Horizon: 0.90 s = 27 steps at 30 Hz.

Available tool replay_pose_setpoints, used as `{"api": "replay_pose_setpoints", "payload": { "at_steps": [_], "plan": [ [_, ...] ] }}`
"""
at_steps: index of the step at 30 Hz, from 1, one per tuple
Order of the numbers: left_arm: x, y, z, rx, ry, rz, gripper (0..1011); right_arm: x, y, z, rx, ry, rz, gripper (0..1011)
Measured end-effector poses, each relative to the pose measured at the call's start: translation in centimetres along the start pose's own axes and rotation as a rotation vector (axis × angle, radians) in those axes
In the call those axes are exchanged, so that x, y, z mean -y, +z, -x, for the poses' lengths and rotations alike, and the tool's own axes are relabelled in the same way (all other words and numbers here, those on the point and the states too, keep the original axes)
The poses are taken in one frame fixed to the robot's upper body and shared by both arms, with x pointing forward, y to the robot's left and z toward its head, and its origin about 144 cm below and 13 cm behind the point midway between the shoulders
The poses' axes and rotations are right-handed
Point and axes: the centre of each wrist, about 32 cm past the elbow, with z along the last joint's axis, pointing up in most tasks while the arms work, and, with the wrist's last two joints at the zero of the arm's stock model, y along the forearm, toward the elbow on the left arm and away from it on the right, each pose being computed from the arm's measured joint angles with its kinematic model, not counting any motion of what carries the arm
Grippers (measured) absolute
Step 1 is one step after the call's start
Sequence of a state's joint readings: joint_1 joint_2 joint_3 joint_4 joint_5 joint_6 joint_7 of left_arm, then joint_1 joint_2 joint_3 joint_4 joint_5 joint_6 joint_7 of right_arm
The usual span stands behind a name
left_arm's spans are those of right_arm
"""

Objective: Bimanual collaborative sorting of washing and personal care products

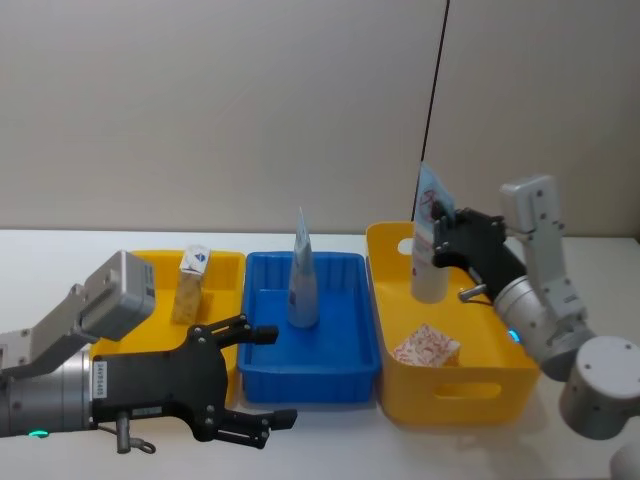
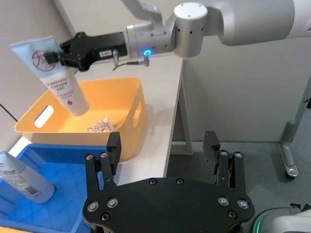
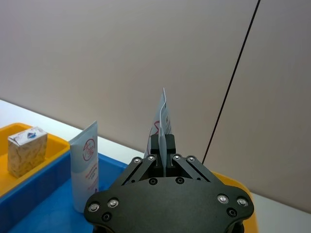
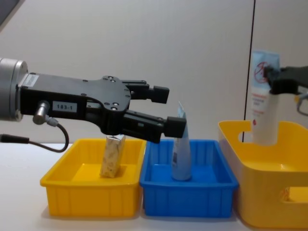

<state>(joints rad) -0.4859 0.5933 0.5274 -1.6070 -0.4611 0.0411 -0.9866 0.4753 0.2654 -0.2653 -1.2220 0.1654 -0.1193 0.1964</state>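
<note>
My right gripper is shut on a tall pale blue-white pouch, holding it upright with its base inside the deep yellow bin. In the left wrist view the held pouch hangs tilted from the right gripper. A red-printed carton lies on that bin's floor. Another pouch stands in the blue bin. A carton stands in the shallow yellow tray. My left gripper hovers open and holds nothing, in front of the tray and blue bin.
The three bins stand side by side on the white table, with a wall close behind. The table's front edge runs just past the deep yellow bin. A dark cable hangs down the wall behind it.
</note>
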Motion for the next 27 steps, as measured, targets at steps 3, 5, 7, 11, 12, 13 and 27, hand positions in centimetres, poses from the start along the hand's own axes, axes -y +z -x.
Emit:
{"api": "replay_pose_setpoints", "payload": {
  "at_steps": [3,5,7,11,12,13,27],
  "plan": [
    [0.0,0.0,0.0,0.0,0.0,0.0,1001,-0.6,-0.7,0.4,-0.005,0.0,0.014,25],
    [0.0,0.0,0.0,0.0,0.0,0.0,1001,-1.0,-1.0,0.6,-0.007,-0.001,0.019,25],
    [0.0,0.0,0.0,0.0,0.0,0.0,1001,-1.5,-1.5,1.0,-0.011,-0.003,0.029,25],
    [0.0,0.0,0.0,0.0,0.0,0.0,1001,-2.4,-2.1,1.4,-0.016,-0.011,0.043,25],
    [0.0,0.0,0.0,0.0,0.0,0.0,1001,-2.5,-2.2,1.4,-0.015,-0.014,0.045,25],
    [0.0,0.0,0.0,0.0,0.0,0.0,1001,-2.8,-2.4,1.6,-0.016,-0.019,0.049,24],
    [0.0,0.0,0.0,0.0,0.0,0.0,1001,-4.7,-3.8,1.7,-0.025,-0.087,0.069,24]
  ]
}}
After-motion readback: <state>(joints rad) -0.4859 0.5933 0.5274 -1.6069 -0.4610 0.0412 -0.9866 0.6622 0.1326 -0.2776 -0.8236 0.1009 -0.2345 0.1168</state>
